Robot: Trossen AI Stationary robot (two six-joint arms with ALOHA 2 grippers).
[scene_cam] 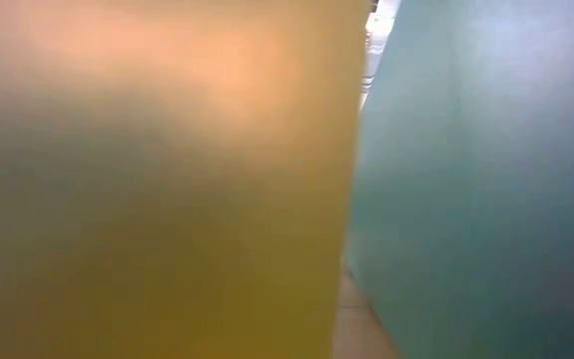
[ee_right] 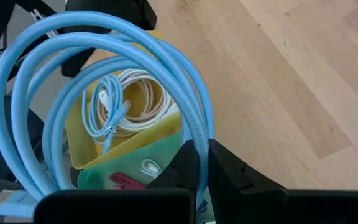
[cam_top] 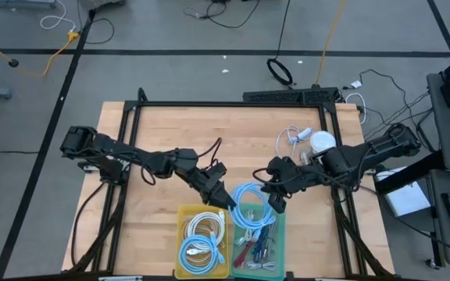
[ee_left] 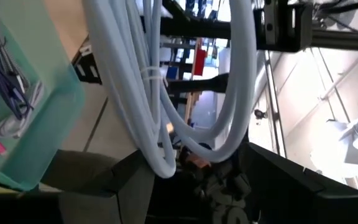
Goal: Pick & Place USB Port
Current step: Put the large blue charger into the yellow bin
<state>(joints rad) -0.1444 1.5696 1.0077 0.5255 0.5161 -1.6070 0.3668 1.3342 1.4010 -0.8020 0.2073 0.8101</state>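
1. A coiled light-blue cable (cam_top: pixel 250 209) is hanging above the far end of the green bin (cam_top: pixel 276 257), held up between both arms.
2. The right pincer (cam_top: pixel 276 204) is clenching the coil at its right side; in the right wrist view the cable (ee_right: pixel 114 59) is passing between that pincer's 2 dark fingers (ee_right: pixel 225 165).
3. The left pincer (cam_top: pixel 229 200) is touching the coil's left side; in the left wrist view the loops (ee_left: pixel 166 93), bound with a tie, are draping in front of its fingers, and I cannot tell whether they are gripping.
4. The green bin is holding red and purple cables (cam_top: pixel 255 250), and it is sitting just beside the yellow bin (cam_top: pixel 180 234), their long sides touching.
5. The yellow bin is holding 3 coils: a white one (cam_top: pixel 208 225), a light-blue one (cam_top: pixel 201 252) and a beige one.
6. Both bins are sitting at the near edge of the wooden tabletop (cam_top: pixel 170 133).
7. A white cable (cam_top: pixel 291 139) and a white round thing (cam_top: pixel 323 142) are lying on the tabletop behind the right arm.
8. The low view is showing only the 2 bins' walls, yellow (scene_cam: pixel 157 179) and green (scene_cam: pixel 486 179), up close.
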